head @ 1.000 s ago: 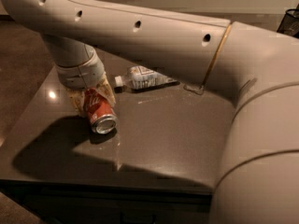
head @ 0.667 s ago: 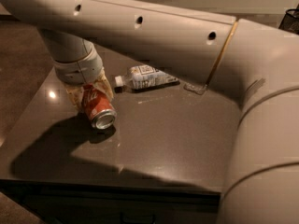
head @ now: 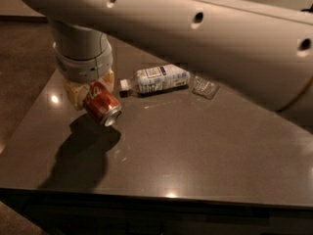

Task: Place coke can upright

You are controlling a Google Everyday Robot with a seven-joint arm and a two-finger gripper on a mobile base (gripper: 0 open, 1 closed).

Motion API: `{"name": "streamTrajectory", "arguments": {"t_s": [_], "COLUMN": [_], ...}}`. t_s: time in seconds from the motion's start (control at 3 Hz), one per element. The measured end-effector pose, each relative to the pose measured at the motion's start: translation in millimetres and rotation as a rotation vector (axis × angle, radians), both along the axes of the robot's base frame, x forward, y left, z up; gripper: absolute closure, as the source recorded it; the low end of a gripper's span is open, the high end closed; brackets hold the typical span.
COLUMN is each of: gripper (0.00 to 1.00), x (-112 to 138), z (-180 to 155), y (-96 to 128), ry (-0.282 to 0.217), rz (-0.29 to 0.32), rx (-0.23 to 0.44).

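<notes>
The coke can (head: pixel 101 105) is red with a silver end. It is tilted, silver end pointing down and to the right, and held above the dark table (head: pixel 195 151). My gripper (head: pixel 93 94) is at the left of the table, under the white wrist, and is shut on the can. Its cream fingers (head: pixel 73 94) hug the can's sides. The can's shadow lies on the table below it.
A white-labelled plastic bottle (head: pixel 155 79) lies on its side behind the can. A small clear plastic piece (head: pixel 205 87) lies to its right. My large white arm (head: pixel 205 38) crosses the top of the view. The table's front edge runs along the bottom.
The gripper has lifted the can off the table and carried it up. The can is still tilted. The bottle has not moved.
</notes>
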State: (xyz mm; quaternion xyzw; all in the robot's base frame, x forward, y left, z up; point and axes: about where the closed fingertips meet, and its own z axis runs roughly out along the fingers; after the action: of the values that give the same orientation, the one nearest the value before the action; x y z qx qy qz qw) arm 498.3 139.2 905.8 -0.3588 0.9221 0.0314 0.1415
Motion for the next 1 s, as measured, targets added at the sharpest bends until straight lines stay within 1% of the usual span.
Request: {"name": "streamTrajectory", "arguments": {"t_s": [0.33, 0.67, 1.0], "gripper": [1.00, 1.00, 1.00], "x": [3.5, 15.9, 25.7], "z": [3.1, 8.4, 19.8], "y": [-10.4, -18.7, -16.9], "ry": [-0.074, -0.160, -0.251], "rz": [0.055, 0.083, 0.122], "rx": [0.124, 0.300, 0.424]}}
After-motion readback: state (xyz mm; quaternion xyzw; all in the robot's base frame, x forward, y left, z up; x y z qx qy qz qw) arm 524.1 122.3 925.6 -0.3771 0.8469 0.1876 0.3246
